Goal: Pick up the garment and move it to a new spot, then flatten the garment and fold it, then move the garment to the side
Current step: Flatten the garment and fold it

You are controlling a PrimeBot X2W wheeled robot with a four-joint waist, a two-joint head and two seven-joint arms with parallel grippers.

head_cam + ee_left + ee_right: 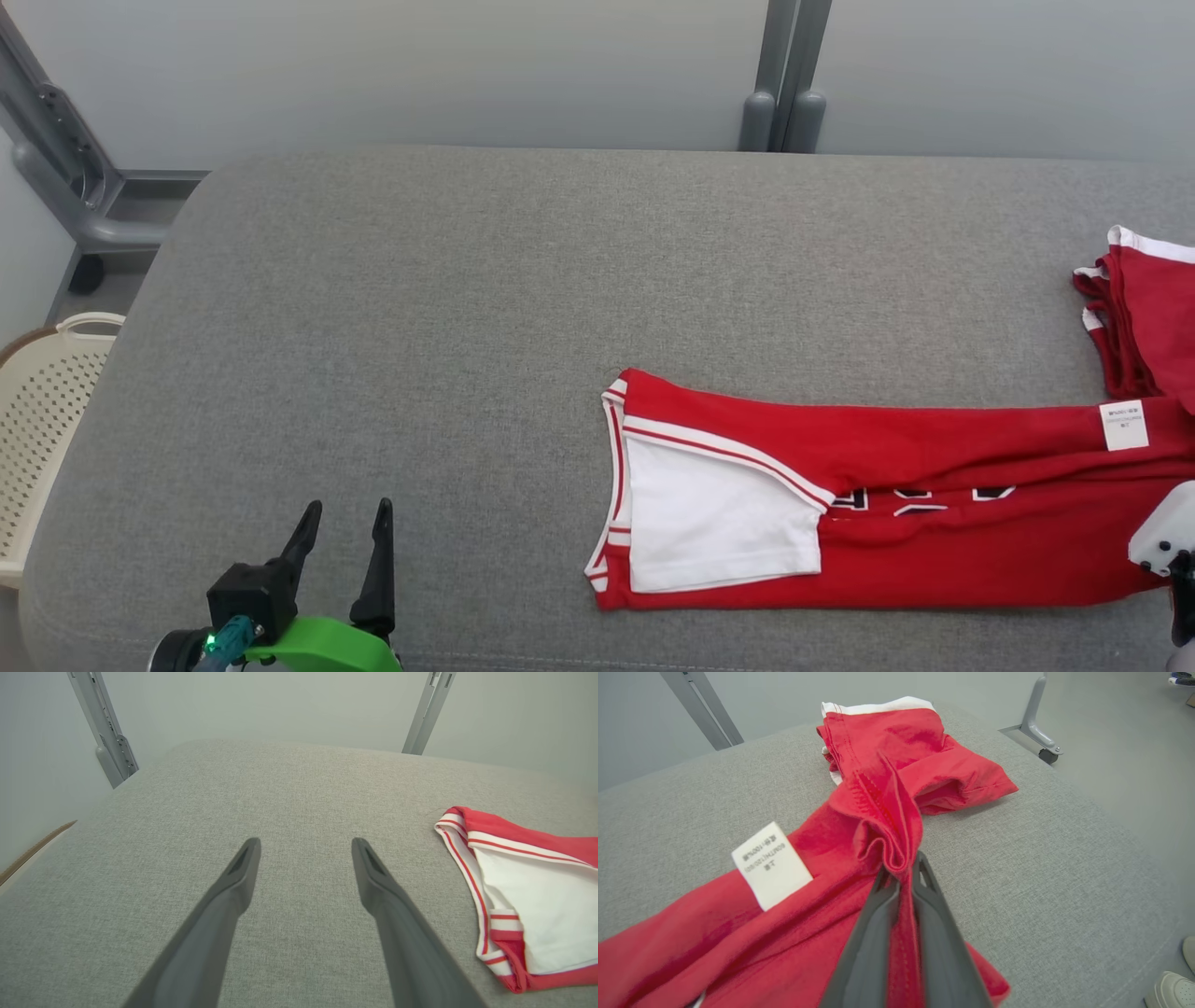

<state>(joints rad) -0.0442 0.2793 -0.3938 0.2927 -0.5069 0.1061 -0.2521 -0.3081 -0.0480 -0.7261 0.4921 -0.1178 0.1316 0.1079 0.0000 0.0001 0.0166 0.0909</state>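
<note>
Far left, a pale basket [42,439] sits beside the table, not involved. Left gripper [347,509] hovers low over bare grey table [420,280], fingers spread wide, nothing between them; it looks parked out of the way or waiting to take the garment's near end. Left wrist view confirms it: gap clear, cloth edge [537,905] well off to its right.

The garment [934,560] is a red sleeveless jersey lying as a long band across the table's right half. Its left end is flat, with white-and-red striped trim and the white inside turned out. Dark lettering mid-body is mostly hidden under a lengthwise fold. A white care label [1124,426] is on show, so part of the jersey is inside out.

Right gripper [901,870] is clenched on a gathered ridge of red cloth just past the label [771,864], fabric puckered between the fingers. Likely the grab for folding this end over. Beyond the pinch lies a separate, already folded red garment. The jersey is flattened and folded lengthwise, but not yet fully folded.
</note>
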